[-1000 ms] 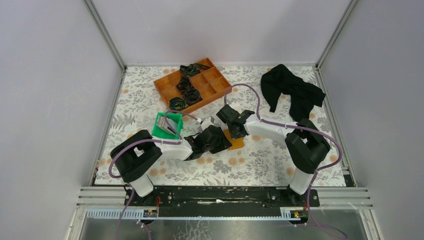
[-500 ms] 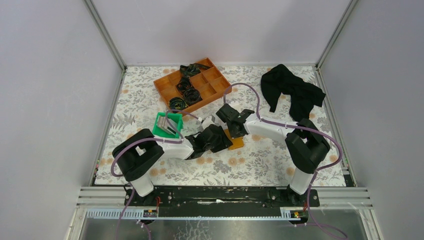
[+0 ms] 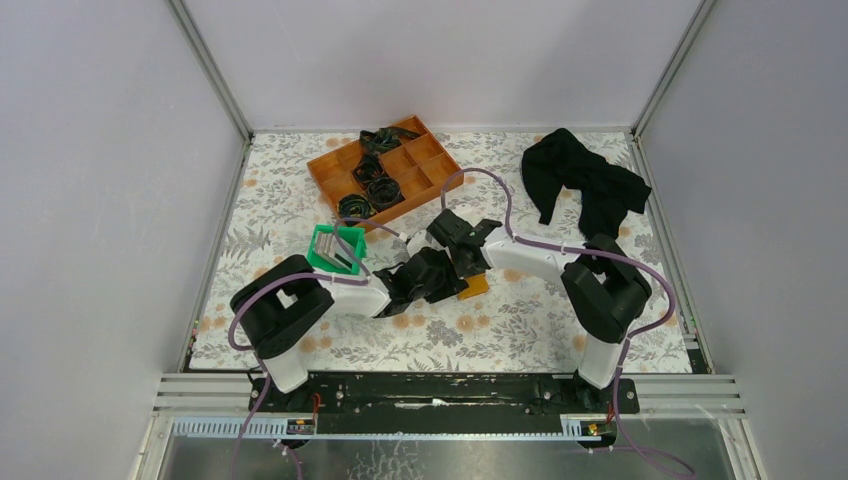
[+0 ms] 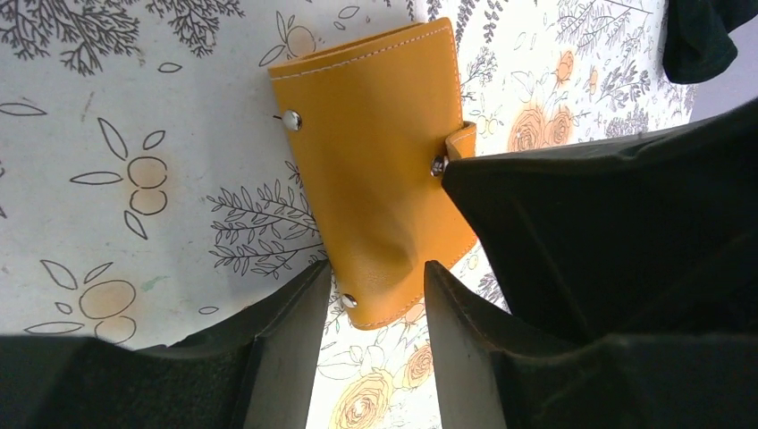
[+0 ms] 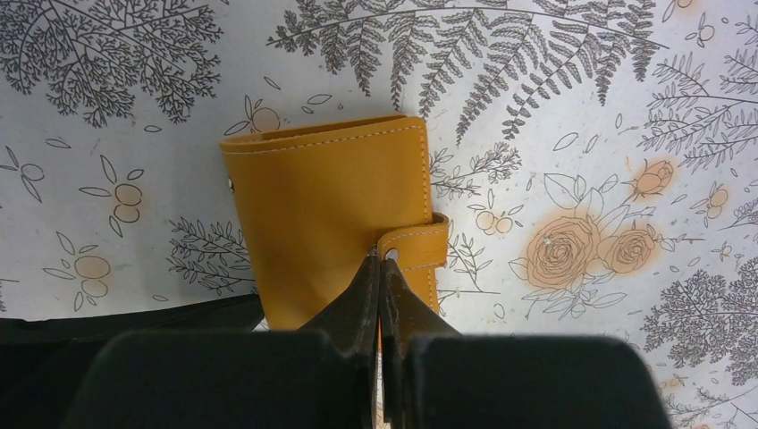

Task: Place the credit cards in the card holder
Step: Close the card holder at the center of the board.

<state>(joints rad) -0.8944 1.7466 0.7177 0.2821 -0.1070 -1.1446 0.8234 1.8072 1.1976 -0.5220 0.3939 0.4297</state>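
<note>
**On the flowery table, two pincers meet at the card holder**

Near the middle of the table [image 3: 520, 330], the card holder [image 4: 375, 152] lies flat and folded shut, orange side up. Both arms reach in over it, the left arm from the near left and the right arm from the right. Their black heads almost touch above it.

From the left wrist camera, the left pincer [image 4: 377, 279] stands partway open. Its two fingers [image 4: 286, 349] sit at one end of the card holder, one on each side, and that end shows in the gap between them. The card holder is wider than the gap. The leather looks a bit dented just there, but I cannot tell if the fingers press on it.

From the right wrist camera, the right pincer [image 5: 382, 261] is squeezed tight, with no gap between its tips. The tips are right at the end of the snap tab [image 5: 418, 246], which wraps around the long edge of the card holder. I cannot tell if the tab is caught between them.

Just behind the left arm stands a green bin [image 3: 356, 240]. The credit cards [image 3: 331, 250] are inside it, pale grey and leaning on edge. Farther back is an orange tray [image 3: 432, 172] with many little boxes, and black loops [image 3: 378, 188] lie in some of them. A black cloth [image 3: 585, 185] lies crumpled at the far right, well apart from everything else.
</note>
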